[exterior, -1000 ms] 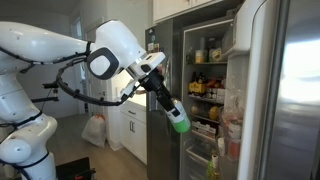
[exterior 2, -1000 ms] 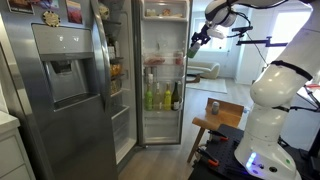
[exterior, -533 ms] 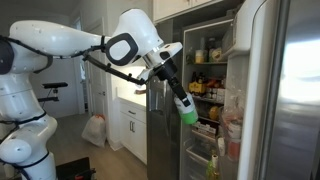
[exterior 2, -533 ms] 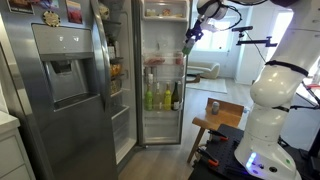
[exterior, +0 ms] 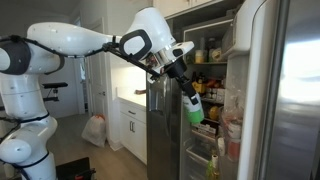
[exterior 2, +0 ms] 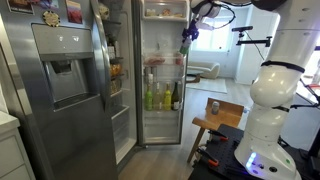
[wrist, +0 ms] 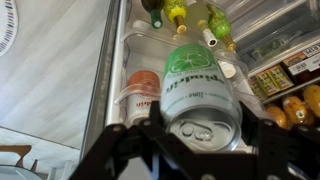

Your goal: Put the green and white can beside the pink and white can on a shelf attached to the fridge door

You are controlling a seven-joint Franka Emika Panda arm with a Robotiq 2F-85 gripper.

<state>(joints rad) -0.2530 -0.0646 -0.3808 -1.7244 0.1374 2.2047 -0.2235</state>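
Note:
My gripper (wrist: 200, 135) is shut on the green and white can (wrist: 195, 85), held with its silver top toward the wrist camera. The can also shows in an exterior view (exterior: 194, 110) at the open fridge, in front of the door shelves. The pink and white can (wrist: 140, 95) stands in a clear bin of the fridge door's (wrist: 50, 75) white lining, just left of the held can. In an exterior view (exterior 2: 185, 38) the gripper is at the fridge opening, high on the right; the can is small but can be made out just below it.
The fridge interior holds green and yellow bottles (exterior 2: 160, 97) and jars (wrist: 285, 80) on shelves. The steel door (exterior: 290, 90) stands open at the right. A wooden stool (exterior 2: 215, 122) stands by the robot base. A dark door with magnets (exterior 2: 45, 12) is at the left.
The arm has carried the green and white can a little sideways and up, still at the fridge opening in front of the door shelves. The grip has not changed.

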